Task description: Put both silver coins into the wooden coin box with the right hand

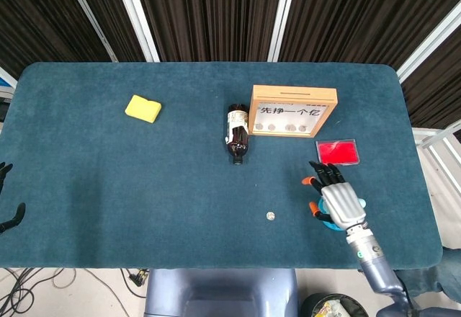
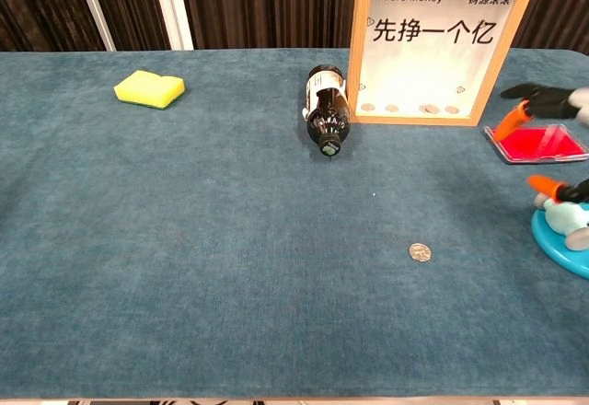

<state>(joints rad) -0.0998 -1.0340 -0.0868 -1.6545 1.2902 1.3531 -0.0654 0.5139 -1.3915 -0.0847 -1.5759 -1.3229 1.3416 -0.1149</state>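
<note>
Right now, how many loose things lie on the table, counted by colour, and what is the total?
Yellow: 1, the sponge
Brown: 1, the bottle
Wooden: 1, the coin box
Red: 1, the flat case
Blue: 1, the round dish
Silver: 1, the coin on the cloth
Pale blue: 1, the roller-like toy on the dish
Total: 7

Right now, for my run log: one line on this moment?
right hand: open, above blue dish | silver coin: on table | coin box: upright
</note>
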